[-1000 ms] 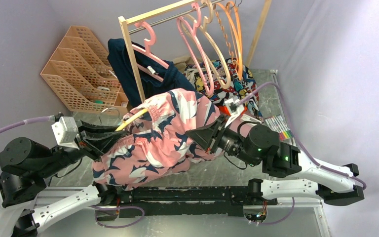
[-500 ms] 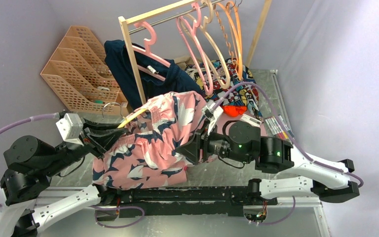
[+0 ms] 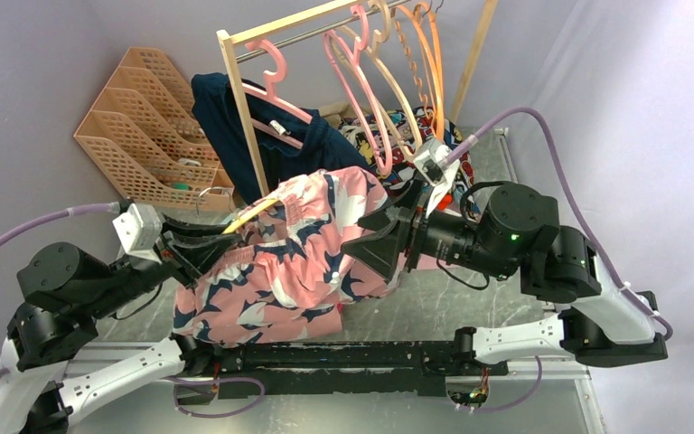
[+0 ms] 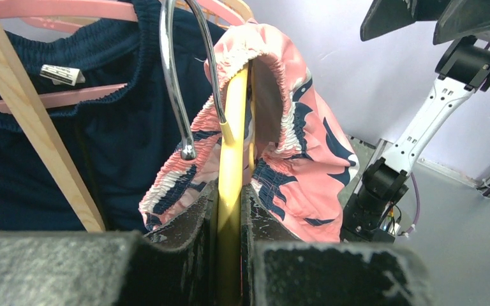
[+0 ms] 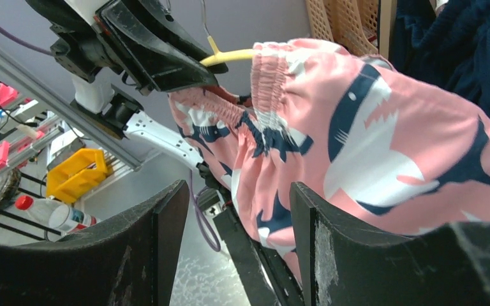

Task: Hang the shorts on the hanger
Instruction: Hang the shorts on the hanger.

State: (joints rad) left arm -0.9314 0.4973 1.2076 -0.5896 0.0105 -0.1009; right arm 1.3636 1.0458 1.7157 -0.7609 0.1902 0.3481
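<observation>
Shorts (image 3: 280,276) draped over hanger (image 3: 251,215), between left gripper (image 3: 206,250) and right gripper (image 3: 372,246), rack (image 3: 243,108) behind

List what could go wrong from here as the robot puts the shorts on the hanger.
1. The shorts hang on the hanger by the waistband only, and the right gripper is open, so they might slide off.
2. The left gripper holds the hanger with its hook close to the wooden post; it could snag there.
</observation>
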